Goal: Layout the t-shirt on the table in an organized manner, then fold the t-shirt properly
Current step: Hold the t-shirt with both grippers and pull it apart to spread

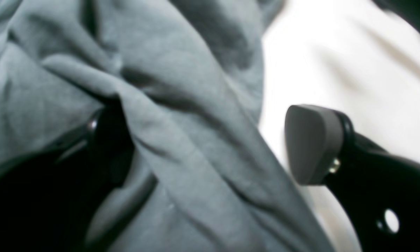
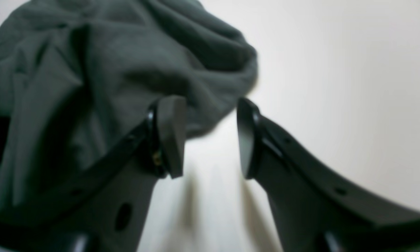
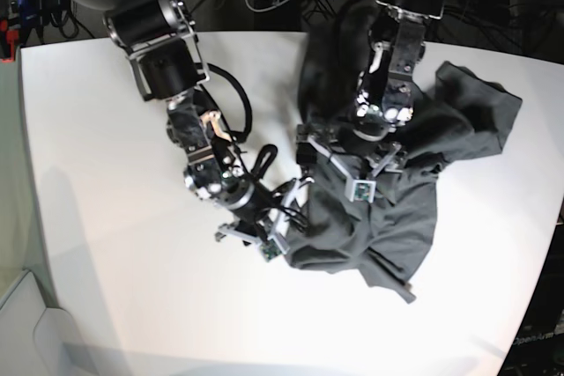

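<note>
— Looking down from the base camera, what do you get that your wrists miss?

— The whole t-shirt [image 3: 397, 191]: a crumpled dark grey heap on the far-right half of the white counter [image 3: 115, 288], one part spread toward the right edge, a hem trailing toward the near side. My wrist cameras only show folds up close.

— And your left claw?

— My left claw [image 1: 196, 147] is spread wide. One grey pad [image 1: 311, 143] stands clear over bare counter; the other side is sunk under a ridge of cloth, so shirt lies between the jaws, not pinched. From the base view that arm reaches down from the far edge onto the middle of the heap.

— The right one?

— My right claw [image 2: 210, 138] has its jaws partly apart with nothing between them, only counter. Its pad [image 2: 171, 134] sits just beside the shirt's near-left edge. That arm stretches in from the far left, bent low.

— The room?

— Dark cables and equipment behind the counter's far edge.
</note>
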`<state>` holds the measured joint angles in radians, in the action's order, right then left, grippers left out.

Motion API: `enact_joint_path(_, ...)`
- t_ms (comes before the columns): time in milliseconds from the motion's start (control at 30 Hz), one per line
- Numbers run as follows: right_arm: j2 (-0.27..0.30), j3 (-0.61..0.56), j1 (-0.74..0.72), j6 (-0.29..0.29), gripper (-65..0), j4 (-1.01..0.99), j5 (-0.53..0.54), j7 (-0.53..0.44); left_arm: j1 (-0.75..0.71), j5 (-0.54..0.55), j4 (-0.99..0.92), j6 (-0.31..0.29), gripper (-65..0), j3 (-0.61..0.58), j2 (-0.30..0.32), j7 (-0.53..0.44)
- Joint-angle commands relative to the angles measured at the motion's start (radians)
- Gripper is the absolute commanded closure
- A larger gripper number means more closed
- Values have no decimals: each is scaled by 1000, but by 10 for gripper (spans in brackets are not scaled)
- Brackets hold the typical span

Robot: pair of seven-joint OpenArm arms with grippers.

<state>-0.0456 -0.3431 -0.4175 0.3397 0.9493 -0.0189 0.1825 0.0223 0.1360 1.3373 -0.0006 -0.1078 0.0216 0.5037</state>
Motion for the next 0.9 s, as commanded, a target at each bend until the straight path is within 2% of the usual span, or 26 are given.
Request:
enact_joint_path(0,-7,2,-34,0,-253,20,14,-27,-5,20,11,0,-650,-2,4,34)
enact_joint_path(133,-12,2,-39,0,-255,18,14,-31,-58,20,15,0,-650,0,18,36)
enact_joint_path(300,-30,0,-50,0,-256,12,14,-31,-104,24,15,0,-650,1,74,29)
enact_joint_path(867,-24,-57,-1,5,-256,-37,12,-33,-109,21,80,0,-650,1,76,36)
